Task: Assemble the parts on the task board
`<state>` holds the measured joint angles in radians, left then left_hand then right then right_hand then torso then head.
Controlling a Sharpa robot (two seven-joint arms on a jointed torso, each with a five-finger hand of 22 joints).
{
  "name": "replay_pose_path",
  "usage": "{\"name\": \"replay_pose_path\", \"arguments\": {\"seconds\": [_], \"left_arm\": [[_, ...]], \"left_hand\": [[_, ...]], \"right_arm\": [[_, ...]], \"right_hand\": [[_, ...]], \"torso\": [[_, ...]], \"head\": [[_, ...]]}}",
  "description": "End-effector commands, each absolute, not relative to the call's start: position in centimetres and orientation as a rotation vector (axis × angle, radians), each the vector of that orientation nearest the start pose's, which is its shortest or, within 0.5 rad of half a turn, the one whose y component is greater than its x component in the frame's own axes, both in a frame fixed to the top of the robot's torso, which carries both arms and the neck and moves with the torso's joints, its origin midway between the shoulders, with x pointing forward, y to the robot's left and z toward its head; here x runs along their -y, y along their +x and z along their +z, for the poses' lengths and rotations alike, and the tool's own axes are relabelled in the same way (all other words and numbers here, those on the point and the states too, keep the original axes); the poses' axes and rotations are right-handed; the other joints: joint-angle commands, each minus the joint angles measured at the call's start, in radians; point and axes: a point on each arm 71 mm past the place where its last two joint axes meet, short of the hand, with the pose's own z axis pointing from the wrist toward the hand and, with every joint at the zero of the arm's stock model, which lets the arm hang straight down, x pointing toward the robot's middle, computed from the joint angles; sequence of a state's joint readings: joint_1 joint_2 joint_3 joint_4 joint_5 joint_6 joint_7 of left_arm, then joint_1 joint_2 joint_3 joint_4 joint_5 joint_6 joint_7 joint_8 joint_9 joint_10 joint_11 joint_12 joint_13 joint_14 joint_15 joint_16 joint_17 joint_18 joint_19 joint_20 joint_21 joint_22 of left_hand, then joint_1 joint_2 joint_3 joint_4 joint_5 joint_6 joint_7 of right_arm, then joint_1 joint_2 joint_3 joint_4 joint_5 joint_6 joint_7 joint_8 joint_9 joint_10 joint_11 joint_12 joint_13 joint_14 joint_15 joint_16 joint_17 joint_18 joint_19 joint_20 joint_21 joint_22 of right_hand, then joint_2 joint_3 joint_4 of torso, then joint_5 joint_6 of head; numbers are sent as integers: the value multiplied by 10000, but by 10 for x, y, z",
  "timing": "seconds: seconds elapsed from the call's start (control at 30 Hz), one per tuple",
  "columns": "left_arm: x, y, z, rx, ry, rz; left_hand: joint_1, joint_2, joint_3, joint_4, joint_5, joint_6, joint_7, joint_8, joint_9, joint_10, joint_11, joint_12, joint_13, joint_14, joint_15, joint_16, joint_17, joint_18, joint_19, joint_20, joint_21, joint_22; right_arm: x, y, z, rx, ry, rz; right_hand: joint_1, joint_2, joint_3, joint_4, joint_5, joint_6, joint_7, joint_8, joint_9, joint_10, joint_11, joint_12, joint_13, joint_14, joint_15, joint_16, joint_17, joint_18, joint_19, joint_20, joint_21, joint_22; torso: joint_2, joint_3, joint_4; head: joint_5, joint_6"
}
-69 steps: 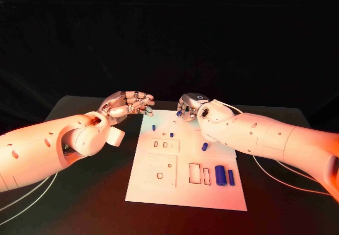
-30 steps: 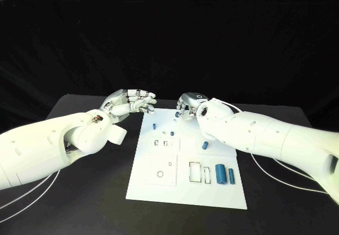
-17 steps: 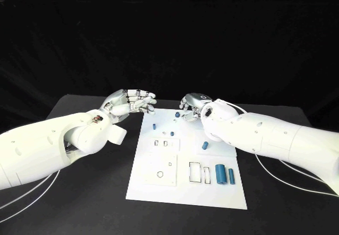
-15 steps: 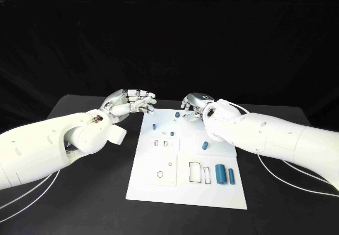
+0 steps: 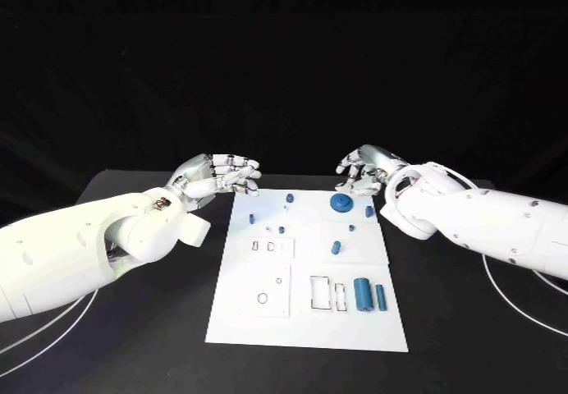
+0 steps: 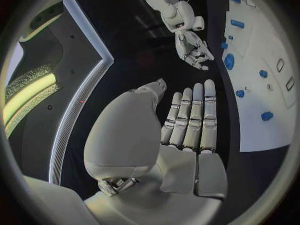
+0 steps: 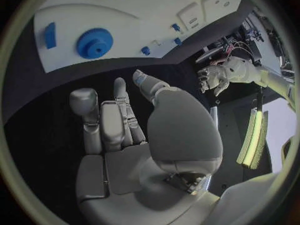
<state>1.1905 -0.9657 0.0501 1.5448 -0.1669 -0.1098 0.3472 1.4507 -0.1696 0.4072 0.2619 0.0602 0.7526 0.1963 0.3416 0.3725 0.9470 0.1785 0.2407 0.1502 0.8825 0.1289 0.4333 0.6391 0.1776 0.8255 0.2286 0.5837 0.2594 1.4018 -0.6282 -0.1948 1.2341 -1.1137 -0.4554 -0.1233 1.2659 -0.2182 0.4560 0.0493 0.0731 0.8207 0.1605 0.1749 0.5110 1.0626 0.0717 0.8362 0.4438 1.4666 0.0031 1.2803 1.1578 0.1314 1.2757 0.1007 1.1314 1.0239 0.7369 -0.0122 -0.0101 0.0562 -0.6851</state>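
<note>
The white board [image 5: 310,279] lies in the middle of the black table [image 5: 130,328], running from the frame's centre down toward its lower edge. The left hand [image 5: 219,174] hovers in the upper left of the frame, just off the board's far left corner, its fingers curled inward around nothing. The right hand [image 5: 368,168] hangs in the upper right, above the board's far right corner, fingers spread and empty. Just below it a round blue disc [image 5: 342,202] sits on the board. Small blue pegs [image 5: 336,247] are scattered across the board's upper half, and two blue cylinders [image 5: 364,294] lie side by side near the lower right, beside rectangular slots [image 5: 321,292].
</note>
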Motion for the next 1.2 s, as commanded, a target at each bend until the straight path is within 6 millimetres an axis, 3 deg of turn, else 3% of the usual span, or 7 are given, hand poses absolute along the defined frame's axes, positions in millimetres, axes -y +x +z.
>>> {"name": "replay_pose_path", "arguments": {"seconds": [0.03, 0.1, 0.4, 0.43, 0.57, 0.77, 1.2], "left_arm": [[-251, 485, -144, -14808, -8854, -16422], [-251, 485, -144, -14820, -8824, -16395], [-251, 484, -144, -14901, -8677, -16378], [-251, 484, -145, -14911, -8670, -16385], [-249, 484, -145, -14954, -8756, -16462], [-249, 485, -146, -14964, -8889, -16496], [-246, 485, -147, -14977, -8913, -16531]], "left_hand": [[13, 117, -64, 10, -35, -27, 461, -53, -12, -32, 39, -45, -15, 32, 11, -61, -7, 60, 100, -2, -68, -8], [13, 117, -64, 10, -35, -27, 461, -53, -12, -32, 39, -45, -15, 32, 11, -61, -7, 60, 100, -2, -68, -8], [21, 120, -66, 3, -35, -32, 464, -61, -14, -41, 41, -51, -22, 31, 14, -75, -27, 59, 110, -1, -91, -26], [21, 120, -66, 3, -35, -32, 464, -61, -14, -41, 41, -51, -22, 31, 14, -75, -27, 59, 110, -1, -91, -26], [23, 125, -67, 3, -35, -32, 465, -64, -16, -43, 43, -53, -25, 35, 14, -79, -36, 60, 121, -2, -99, -33], [30, 157, -104, -8, -36, -19, 465, -92, -24, -36, 35, -58, -52, 147, -17, -90, -125, 73, 478, -54, 0, -25], [29, 159, -109, -8, -36, -17, 465, -95, -25, -36, 34, -58, -55, 153, -19, -93, -134, 72, 503, -59, 7, -25]], "right_arm": [[197, 558, -149, -16979, 1985, 6900], [206, 560, -151, -17246, 2168, 6835], [212, 566, -160, -17845, 1843, 6206], [211, 567, -161, -17862, 1796, 6139], [208, 570, -165, -17855, 1652, 5895], [201, 575, -170, -17736, 1486, 5568], [193, 581, -176, -17788, 1380, 4876]], "right_hand": [[-41, 111, -366, 211, 18, -269, 48, 247, 166, 182, 63, 2132, 2261, 395, -46, 613, 724, -264, 335, 20, 487, 640], [40, 125, -579, 310, 21, -436, 80, 417, 270, 426, 85, 2987, 3402, 453, -13, 905, 1068, -309, 457, 48, 698, 929], [204, 151, -977, 474, 25, -810, 140, 604, 378, 658, 155, 3671, 4425, 539, 41, 1322, 1568, -339, 531, 100, 837, 1157], [251, 166, -951, 569, 1306, -874, 157, 655, 420, 659, 165, 3756, 4582, 540, 32, 1378, 1624, -359, 541, 121, 869, 1212], [333, 149, -978, 609, 1499, -921, 163, 724, 444, 1034, 173, 4136, 5208, 620, 63, 1632, 1989, -394, 683, 122, 1068, 1463], [366, 143, -1023, 694, 1556, -951, 169, 808, 465, 1377, 183, 4500, 5803, 702, 76, 1897, 2359, -448, 846, 137, 1298, 1746], [442, 216, -960, 729, 1556, -950, 172, 863, 474, 1402, 184, 4558, 5902, 735, 82, 2013, 2517, -490, 963, 143, 1470, 1955]], "torso": [[-22, 36, -73], [-18, 35, -56], [-14, 41, -69], [-12, 38, -53], [0, 23, 1], [26, 50, 26], [32, 58, 25]], "head": [[-32, 12], [-50, -3], [-80, 38], [-102, 46], [-140, 31], [-107, 8], [-101, -65]]}}
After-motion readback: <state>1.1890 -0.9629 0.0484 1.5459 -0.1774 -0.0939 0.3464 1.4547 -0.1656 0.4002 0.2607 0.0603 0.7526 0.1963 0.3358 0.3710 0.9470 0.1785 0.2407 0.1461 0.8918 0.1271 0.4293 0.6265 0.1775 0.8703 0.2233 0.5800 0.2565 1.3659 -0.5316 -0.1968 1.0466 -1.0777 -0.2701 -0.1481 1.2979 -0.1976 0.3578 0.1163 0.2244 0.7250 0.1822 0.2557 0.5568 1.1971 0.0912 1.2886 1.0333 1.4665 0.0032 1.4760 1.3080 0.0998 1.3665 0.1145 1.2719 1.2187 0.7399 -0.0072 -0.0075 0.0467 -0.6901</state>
